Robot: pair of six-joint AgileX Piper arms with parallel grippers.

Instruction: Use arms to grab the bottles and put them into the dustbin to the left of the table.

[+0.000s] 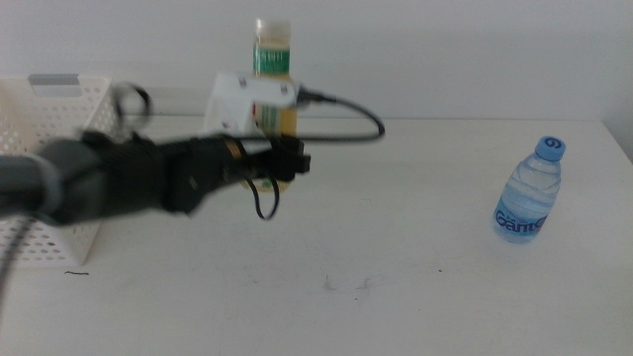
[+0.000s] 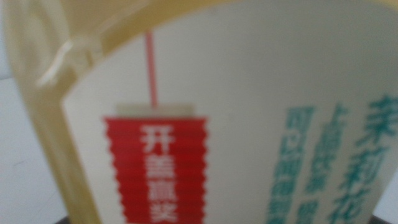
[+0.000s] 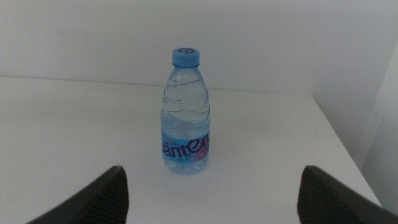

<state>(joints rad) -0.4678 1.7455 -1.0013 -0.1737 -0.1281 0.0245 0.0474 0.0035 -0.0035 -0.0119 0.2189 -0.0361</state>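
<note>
Tea bottle: yellow, white cap, green label; upright, over the desk, just right of the bin. Label fills the left wrist view, so it sits very close to that camera. Judged stiff plastic, smooth and somewhat slippery, moderately heavy if full; best held at mid-body, across the label.

Left gripper: reaches in from the left, at the tea bottle's lower body. The jaws are hardly visible in the wrist view; whether they are spread or pinching the bottle cannot be told.

Water bottle: small, clear, blue cap and label; upright at the right side of the desk, well apart from the tea bottle. Judged light, thin-walled, likely to dent under hard squeeze; hold at the labelled waist.

Right gripper: waits near the desk's near right, facing the water bottle, jaws spread wide, holding nothing.

Bin: white perforated basket, far left of the desk. No bottle seen inside from here.
</note>
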